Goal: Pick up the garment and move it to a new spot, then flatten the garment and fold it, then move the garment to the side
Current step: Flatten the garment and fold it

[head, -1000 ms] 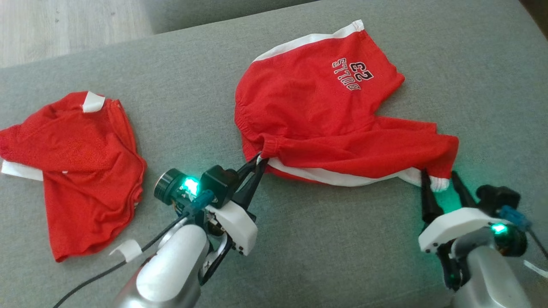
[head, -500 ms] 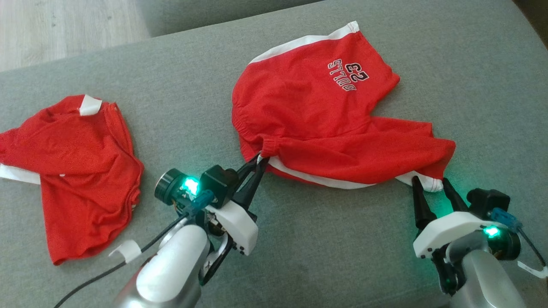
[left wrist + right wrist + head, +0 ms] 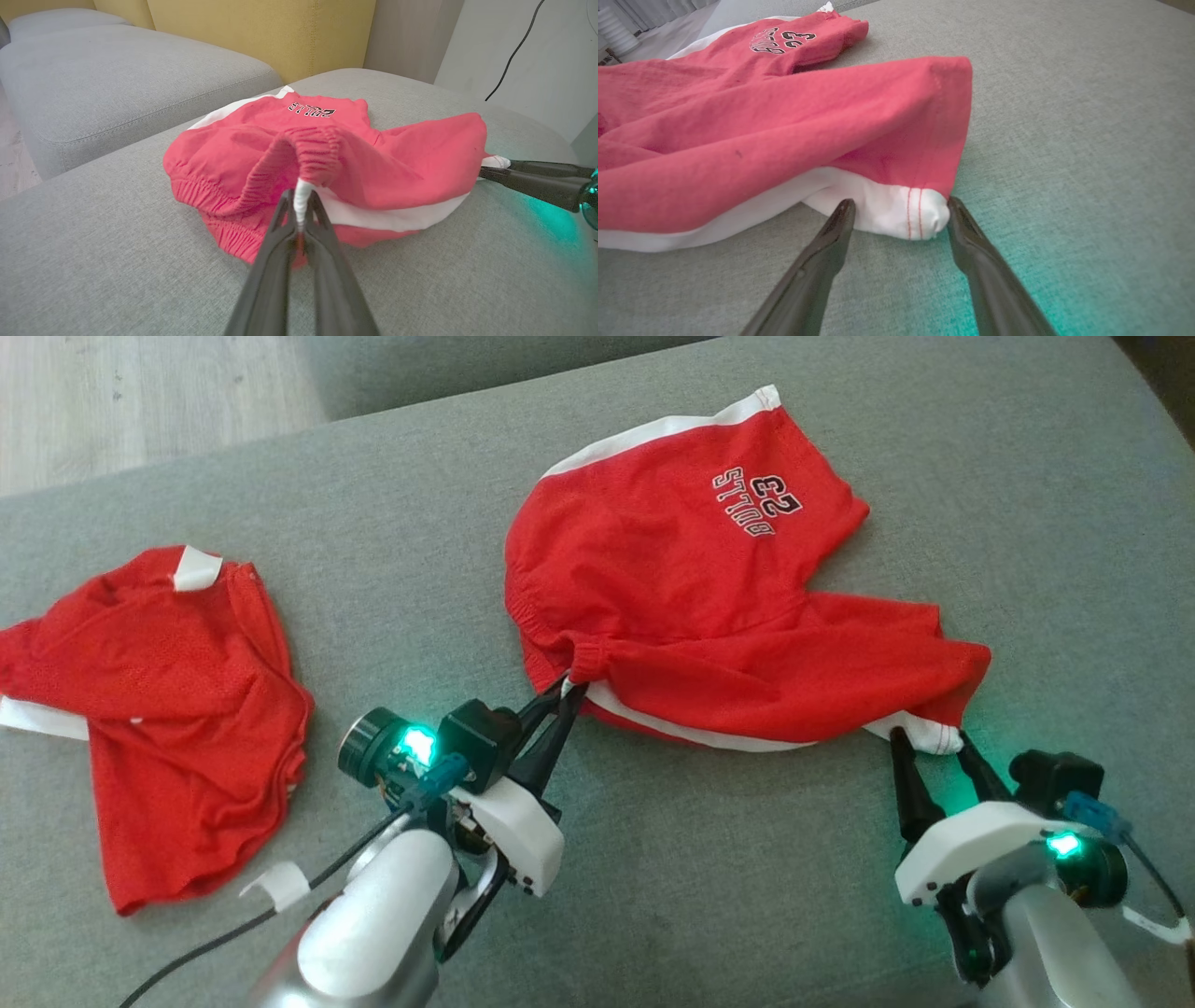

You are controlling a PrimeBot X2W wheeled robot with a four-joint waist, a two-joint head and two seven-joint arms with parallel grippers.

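The red, white-trimmed fabric shorts are clamped at the waistband by the left gripper; the right gripper, fingers parted, is set astride their white hem corner.

Bare cushion btwn shorts & 2nd red garment; passable.

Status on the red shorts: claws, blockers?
Left claw shut on the shorts, at waistband. Right claw open, tips straddling white hem corner. Other red garment lies apart, not blocking.
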